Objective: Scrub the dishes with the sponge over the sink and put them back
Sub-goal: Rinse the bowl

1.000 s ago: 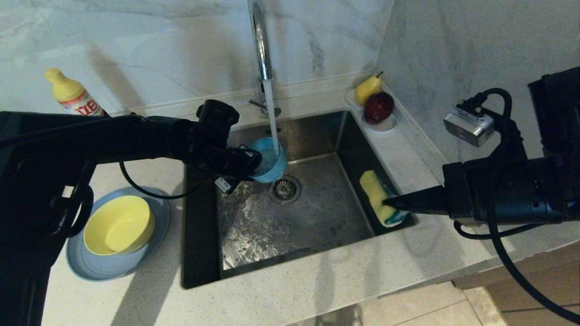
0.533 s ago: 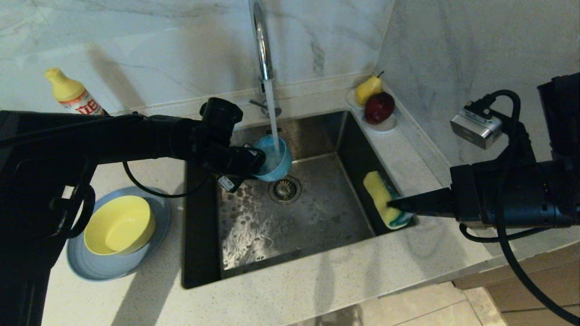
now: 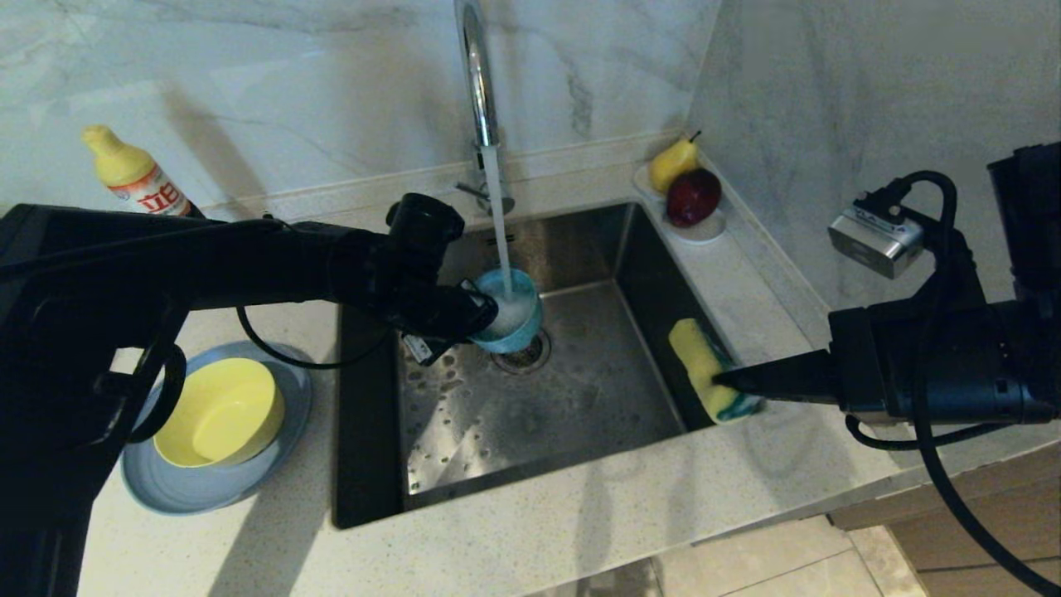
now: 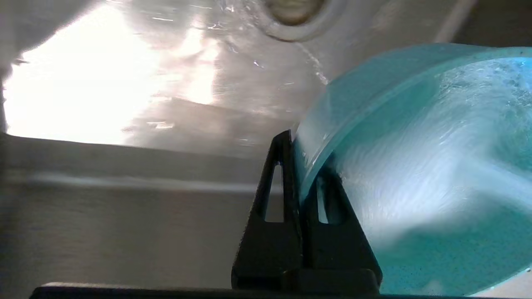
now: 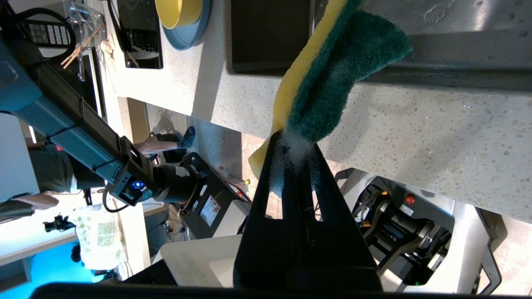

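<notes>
My left gripper (image 3: 482,319) is shut on the rim of the teal-blue bowl (image 3: 515,325), holding it over the sink (image 3: 530,398) under the running water. In the left wrist view the gripper (image 4: 300,143) pinches the wall of the bowl (image 4: 415,166), which is full of foaming water. My right gripper (image 3: 719,380) is shut on the sponge (image 3: 700,369) above the sink's right edge. The right wrist view shows the sponge (image 5: 332,79), green face and yellow foam, foamy where that gripper (image 5: 293,139) grips it. The yellow bowl (image 3: 217,412) sits in the grey-blue plate (image 3: 207,489) on the left counter.
The chrome faucet (image 3: 478,75) runs a stream of water into the sink near the drain strainer (image 3: 522,355). A yellow-capped detergent bottle (image 3: 133,176) stands at the back left. A small white dish with a pear and a red fruit (image 3: 688,197) sits at the back right corner.
My left arm has moved the teal-blue bowl to the right, and turned it more upright under the stream; it now holds white foamy water. The right gripper with the sponge has barely shifted.
</notes>
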Controlling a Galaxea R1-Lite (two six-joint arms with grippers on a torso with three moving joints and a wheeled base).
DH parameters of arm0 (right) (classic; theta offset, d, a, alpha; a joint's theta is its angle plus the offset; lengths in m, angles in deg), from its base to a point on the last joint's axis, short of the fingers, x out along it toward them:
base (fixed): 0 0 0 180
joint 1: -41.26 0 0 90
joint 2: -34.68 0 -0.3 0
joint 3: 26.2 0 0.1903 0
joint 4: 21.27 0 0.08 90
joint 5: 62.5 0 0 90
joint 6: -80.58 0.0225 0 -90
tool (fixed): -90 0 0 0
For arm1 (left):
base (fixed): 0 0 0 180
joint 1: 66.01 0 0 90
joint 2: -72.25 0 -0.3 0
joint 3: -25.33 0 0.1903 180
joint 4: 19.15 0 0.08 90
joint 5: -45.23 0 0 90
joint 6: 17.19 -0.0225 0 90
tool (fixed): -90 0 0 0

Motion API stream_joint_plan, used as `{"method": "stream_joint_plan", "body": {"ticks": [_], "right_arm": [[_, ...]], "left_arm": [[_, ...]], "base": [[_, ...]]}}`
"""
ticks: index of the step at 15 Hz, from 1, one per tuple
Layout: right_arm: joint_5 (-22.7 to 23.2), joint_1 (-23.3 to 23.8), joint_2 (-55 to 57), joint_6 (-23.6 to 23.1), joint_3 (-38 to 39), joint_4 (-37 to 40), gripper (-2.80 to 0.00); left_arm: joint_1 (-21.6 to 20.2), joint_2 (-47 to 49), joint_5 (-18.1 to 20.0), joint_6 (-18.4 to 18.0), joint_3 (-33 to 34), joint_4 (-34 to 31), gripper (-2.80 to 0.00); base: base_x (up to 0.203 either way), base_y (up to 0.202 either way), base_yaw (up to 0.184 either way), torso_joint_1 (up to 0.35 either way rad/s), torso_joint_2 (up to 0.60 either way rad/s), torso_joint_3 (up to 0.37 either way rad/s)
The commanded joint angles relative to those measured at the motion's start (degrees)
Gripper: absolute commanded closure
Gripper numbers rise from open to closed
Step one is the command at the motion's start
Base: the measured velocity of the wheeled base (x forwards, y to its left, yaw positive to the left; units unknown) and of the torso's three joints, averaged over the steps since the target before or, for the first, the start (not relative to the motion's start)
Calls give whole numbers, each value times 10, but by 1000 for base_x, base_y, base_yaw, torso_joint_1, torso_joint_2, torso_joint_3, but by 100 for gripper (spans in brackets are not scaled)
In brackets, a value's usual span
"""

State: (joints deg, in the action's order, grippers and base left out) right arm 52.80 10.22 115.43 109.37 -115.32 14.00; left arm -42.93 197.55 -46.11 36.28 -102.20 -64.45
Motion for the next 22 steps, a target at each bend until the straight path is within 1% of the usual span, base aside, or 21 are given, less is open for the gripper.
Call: {"method": "stream_joint_plan", "body": {"ticks": [1, 4, 5, 8, 9, 10, 12, 14, 16, 18, 19, 20, 22], "right_arm": [[1, 0, 0, 1, -1, 1, 0], [1, 0, -2, 2, -1, 1, 0], [1, 0, -2, 2, -1, 1, 0], [3, -1, -4, 3, 0, 2, 0], [6, -2, -6, 3, 1, 4, 0], [11, -2, -7, 3, 1, 5, 0], [12, -3, -8, 3, -1, 6, 0], [12, -2, -11, 4, -1, 10, 0], [12, -2, -15, 4, -1, 13, 0], [12, 0, -15, 3, -3, 19, 0], [12, 1, -14, 2, -3, 19, 0], [12, 1, -13, 2, -3, 18, 0], [12, 1, -6, 2, -3, 17, 0]], "left_arm": [[12, -10, -43, -14, 24, -1, 0], [11, -32, -59, -23, 53, 1, 0], [11, -37, -81, -24, 57, 2, 0], [11, -44, -177, -46, 64, 8, 0], [10, -51, -198, -51, 66, 26, 0], [9, -59, -211, -61, 68, 43, 0], [1, -78, -238, -87, 72, 85, 0], [-7, -90, -254, -119, 73, 137, 0], [-14, -101, -267, -167, 82, 190, 0], [-18, -109, -285, -236, 98, 263, 0], [-19, -118, -290, -259, 105, 288, 0], [-21, -126, -290, -275, 114, 304, 0], [-24, -141, -291, -312, 148, 362, 0]], "base": [[0, 0, 0, 0, 0, 0], [0, 0, 0, 0, 0, 0], [0, 0, 0, 0, 0, 0], [0, 0, 0, 0, 0, 0], [0, 0, 0, 0, 0, 0], [0, 0, 0, 0, 0, 0], [0, 0, 0, 0, 0, 0], [0, 0, 0, 0, 0, 0], [0, 0, 0, 0, 0, 0], [0, 0, 0, 0, 0, 0], [0, 0, 0, 0, 0, 0], [0, 0, 0, 0, 0, 0], [0, 0, 0, 0, 0, 0]]}}
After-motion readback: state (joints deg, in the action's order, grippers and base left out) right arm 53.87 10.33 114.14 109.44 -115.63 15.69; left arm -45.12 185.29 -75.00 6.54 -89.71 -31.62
